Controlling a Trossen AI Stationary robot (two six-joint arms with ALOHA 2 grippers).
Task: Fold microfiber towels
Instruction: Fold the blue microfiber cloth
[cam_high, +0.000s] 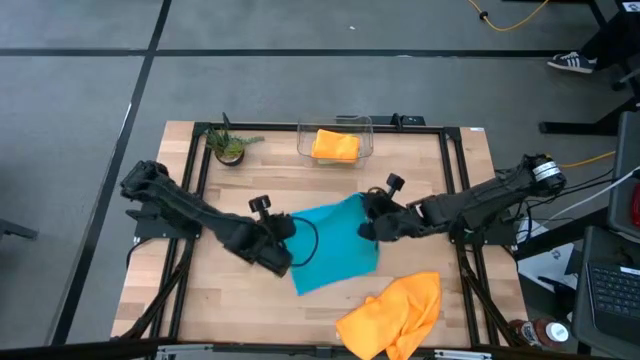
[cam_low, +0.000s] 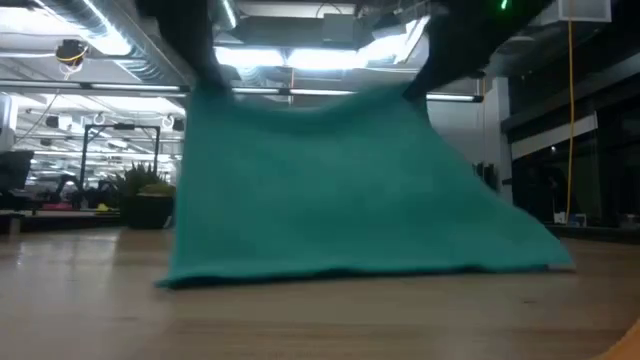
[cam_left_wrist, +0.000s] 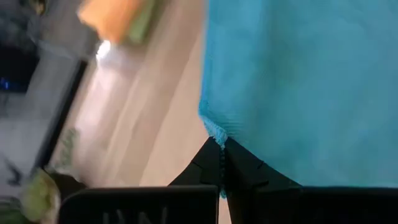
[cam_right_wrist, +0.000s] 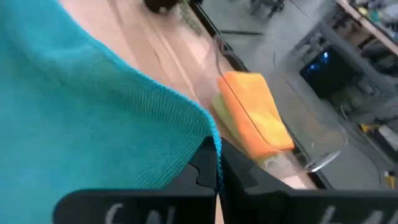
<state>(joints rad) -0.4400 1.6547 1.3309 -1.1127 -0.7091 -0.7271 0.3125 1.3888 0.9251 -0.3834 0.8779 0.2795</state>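
At mid-table, the teal towel (cam_high: 335, 247) hangs lifted between both arms. Left gripper (cam_high: 283, 243) is pinched tight on one corner w/ no gap between the fingers (cam_left_wrist: 205, 169), right gripper (cam_high: 366, 222) likewise clamped on the other upper corner. Low view shows the cloth spread like a tent, its bottom edge resting on the wood table (cam_high: 240, 310); both grippers are cut off at the top of that view, only dark blurred shapes. The towel also blocks part of the room behind.

Orange towel (cam_high: 395, 315) lies crumpled at the near table edge, right of centre, partly cut off by the frame bottom. A 2nd orange towel, folded (cam_high: 335, 146), sits in the clear bin (cam_high: 301, 143) at the far edge; right wrist view shows a lime green towel (cam_right_wrist: 225, 118) under it, mostly hidden, only an edge visible. Small potted plant (cam_high: 230, 147) stands left of the bin, blurry in the wrist views.
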